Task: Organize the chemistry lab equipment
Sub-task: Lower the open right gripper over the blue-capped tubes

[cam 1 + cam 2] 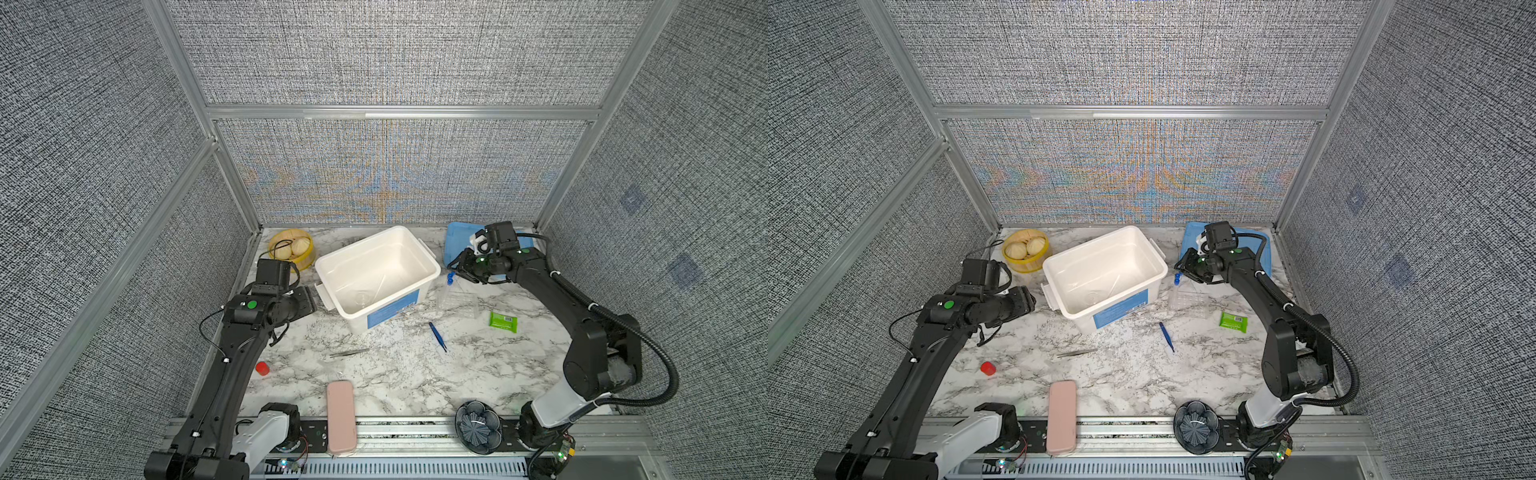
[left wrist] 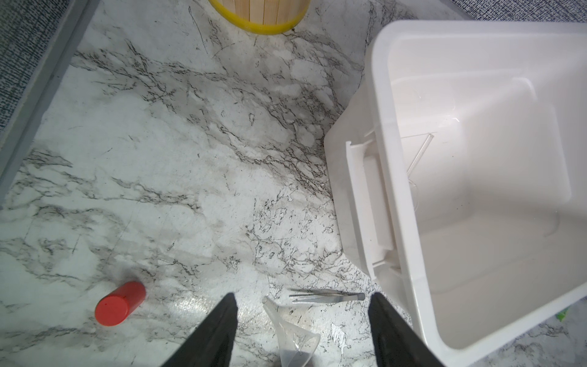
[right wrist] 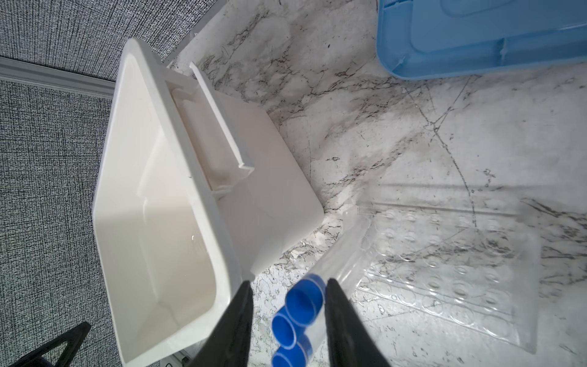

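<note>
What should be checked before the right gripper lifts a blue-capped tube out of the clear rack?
1. Right gripper straddles the slim clear blue-capped tubes: ok.
2. Single tube isolated: not ok, several caps sit between the fingers.
3. Grip closed: not ok, a gap shows beside one finger.
4. Clear plastic tube rack steady: cannot tell.
5. White plastic bin open, with room: ok.
6. Left gripper open and empty: ok.

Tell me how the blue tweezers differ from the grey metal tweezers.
The blue tweezers are dark blue; the grey metal tweezers are silvery. In both top views the blue tweezers lie steeply diagonal, the grey metal tweezers almost crosswise. Both lie flat on the table, outside the white bin.
</note>
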Controlling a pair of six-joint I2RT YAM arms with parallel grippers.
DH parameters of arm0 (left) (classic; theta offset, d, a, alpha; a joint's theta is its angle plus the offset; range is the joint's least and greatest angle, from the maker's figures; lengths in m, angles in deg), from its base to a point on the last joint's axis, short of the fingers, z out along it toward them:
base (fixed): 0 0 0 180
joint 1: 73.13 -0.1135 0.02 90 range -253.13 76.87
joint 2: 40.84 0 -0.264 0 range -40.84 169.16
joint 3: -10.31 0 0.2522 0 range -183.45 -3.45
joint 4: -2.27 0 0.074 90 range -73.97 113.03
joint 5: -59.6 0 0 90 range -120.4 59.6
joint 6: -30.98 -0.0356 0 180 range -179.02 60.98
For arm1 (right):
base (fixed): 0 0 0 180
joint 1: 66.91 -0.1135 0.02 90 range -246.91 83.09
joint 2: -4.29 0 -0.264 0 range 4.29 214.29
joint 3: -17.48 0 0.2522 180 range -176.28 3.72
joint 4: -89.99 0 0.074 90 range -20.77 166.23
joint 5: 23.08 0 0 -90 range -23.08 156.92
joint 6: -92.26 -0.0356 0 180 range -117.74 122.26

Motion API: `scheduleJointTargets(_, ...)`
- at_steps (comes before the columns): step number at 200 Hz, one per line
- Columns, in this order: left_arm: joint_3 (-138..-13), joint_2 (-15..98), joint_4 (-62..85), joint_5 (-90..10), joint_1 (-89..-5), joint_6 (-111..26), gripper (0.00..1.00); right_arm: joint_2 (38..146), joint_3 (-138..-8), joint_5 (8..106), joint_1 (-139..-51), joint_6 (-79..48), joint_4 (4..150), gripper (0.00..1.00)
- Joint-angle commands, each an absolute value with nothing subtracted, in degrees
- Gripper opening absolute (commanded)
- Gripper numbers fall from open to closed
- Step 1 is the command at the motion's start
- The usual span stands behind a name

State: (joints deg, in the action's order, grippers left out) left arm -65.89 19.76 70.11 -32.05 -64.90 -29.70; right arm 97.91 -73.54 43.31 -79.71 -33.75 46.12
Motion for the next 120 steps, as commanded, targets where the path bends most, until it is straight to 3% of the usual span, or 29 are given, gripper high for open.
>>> scheduleJointTargets(1, -66.1, 19.5, 70.4, -31.7, -64.9, -29.9, 0.67, 98.1, -74.2, 42.8, -80.0, -33.4, 46.3, 0.34)
scheduleJointTargets(81, -66.2, 18.2, 71.4, -30.9, -64.9, -29.9, 0.67, 97.6, -74.8, 43.9, -80.7, -32.3, 45.2, 0.33)
scheduleJointTargets(120, -67.1, 16.6, 72.7, -29.9, -65.0, -29.9, 0.68, 94.2, -75.8, 46.9, -80.8, -29.8, 42.3, 0.4)
